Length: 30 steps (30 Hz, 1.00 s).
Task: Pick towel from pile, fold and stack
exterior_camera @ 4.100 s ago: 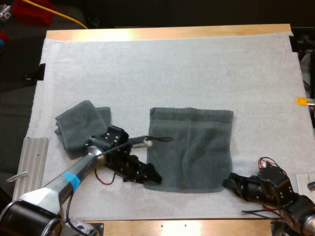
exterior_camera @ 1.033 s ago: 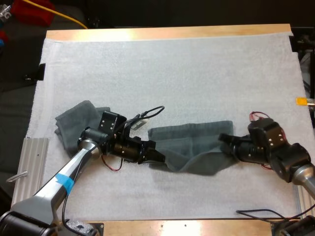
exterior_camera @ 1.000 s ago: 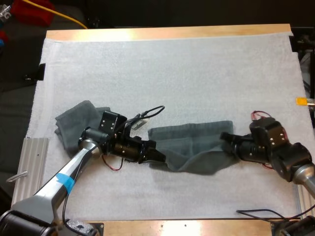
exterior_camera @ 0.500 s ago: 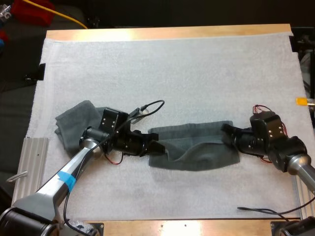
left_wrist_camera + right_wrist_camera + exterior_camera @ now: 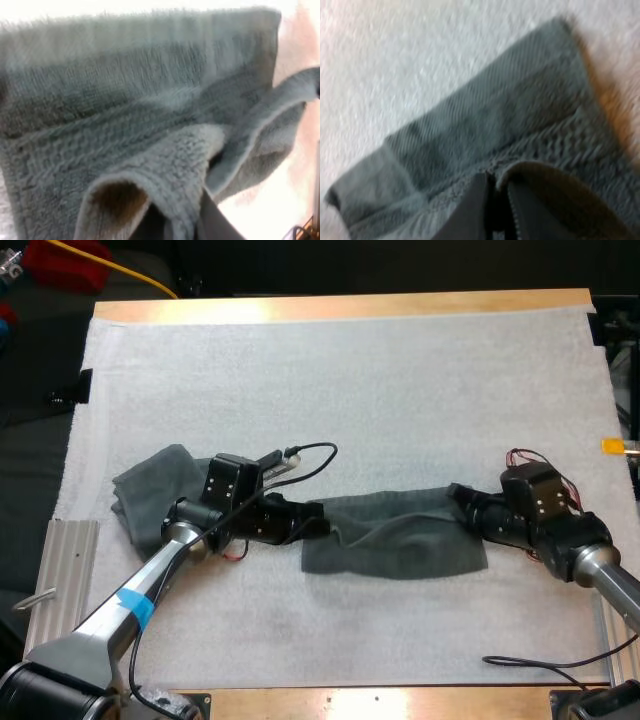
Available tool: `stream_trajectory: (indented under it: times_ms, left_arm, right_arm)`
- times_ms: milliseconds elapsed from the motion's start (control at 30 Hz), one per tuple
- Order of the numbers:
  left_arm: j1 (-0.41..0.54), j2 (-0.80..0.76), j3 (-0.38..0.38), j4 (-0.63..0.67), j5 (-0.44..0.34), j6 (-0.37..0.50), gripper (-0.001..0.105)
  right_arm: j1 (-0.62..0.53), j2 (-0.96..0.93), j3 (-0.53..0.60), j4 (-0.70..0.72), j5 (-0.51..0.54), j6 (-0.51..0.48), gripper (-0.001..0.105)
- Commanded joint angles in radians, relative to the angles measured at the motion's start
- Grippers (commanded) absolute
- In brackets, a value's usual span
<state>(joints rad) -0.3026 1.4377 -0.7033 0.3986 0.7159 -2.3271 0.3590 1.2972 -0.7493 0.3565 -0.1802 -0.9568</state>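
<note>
Left tool [image 5: 316, 523] is clamped on the left end of the flat towel [image 5: 395, 540], at its near-left corner, which is lifted and rolled back toward the far edge. Left wrist view: towel [image 5: 125, 100] is bunched in a fold over the dark fingers [image 5: 212, 227], with cloth pressed on both sides.

Right tool [image 5: 459, 503] is clamped on the right end of the same towel, at the near-right corner. Right wrist view: fingers [image 5: 476, 205] stand nearly together with a curled towel hem [image 5: 535, 175] pinched between them, and the rest of the cloth lies flat on the white mat [image 5: 395, 60] beyond.

The towel sits mid-mat, slightly toward the near side, stretched left to right between the two tools as a wide, shallow band. It is partly doubled over: the far strip is flat, the near edge sags in a curve and the top layer is wrinkled.

Folded towel [image 5: 150, 495] lies on the mat's left side, just behind the left arm's wrist, apart from the flat towel.

The white mat [image 5: 350, 380] covers most of the wooden tabletop [image 5: 340, 307].
</note>
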Motion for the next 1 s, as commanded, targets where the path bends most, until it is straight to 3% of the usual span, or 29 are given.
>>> stream_trajectory:
  times_ms: [0,367,467,667,700,800,967]
  left_arm:
    - [0.000,0.001,-0.006,-0.014,-0.032,-0.003,0.000]
    - [0.000,0.001,-0.006,-0.014,-0.118,-0.003,0.001]
    - [0.000,0.001,-0.006,-0.014,-0.126,-0.003,0.011]
    - [0.000,0.001,-0.006,-0.016,-0.137,-0.001,0.051]
    - [0.000,0.001,-0.006,-0.016,-0.137,-0.001,0.059]
    - [0.000,0.001,-0.006,-0.016,-0.137,-0.001,0.070]
    - [0.000,0.001,-0.006,-0.018,-0.114,0.003,0.069]
  right_arm:
    - [-0.007,0.002,-0.009,-0.003,0.027,-0.008,0.001]
    - [-0.007,0.014,-0.009,-0.009,0.091,-0.008,0.001]
    - [-0.007,0.017,-0.009,-0.009,0.093,-0.008,0.001]
    - [-0.007,0.017,-0.009,-0.009,0.094,-0.008,0.003]
    - [-0.007,0.017,-0.009,-0.010,0.094,-0.008,0.005]
    - [-0.007,0.017,-0.009,-0.018,0.094,-0.008,0.019]
    - [-0.007,0.017,-0.009,-0.045,0.094,-0.009,0.052]
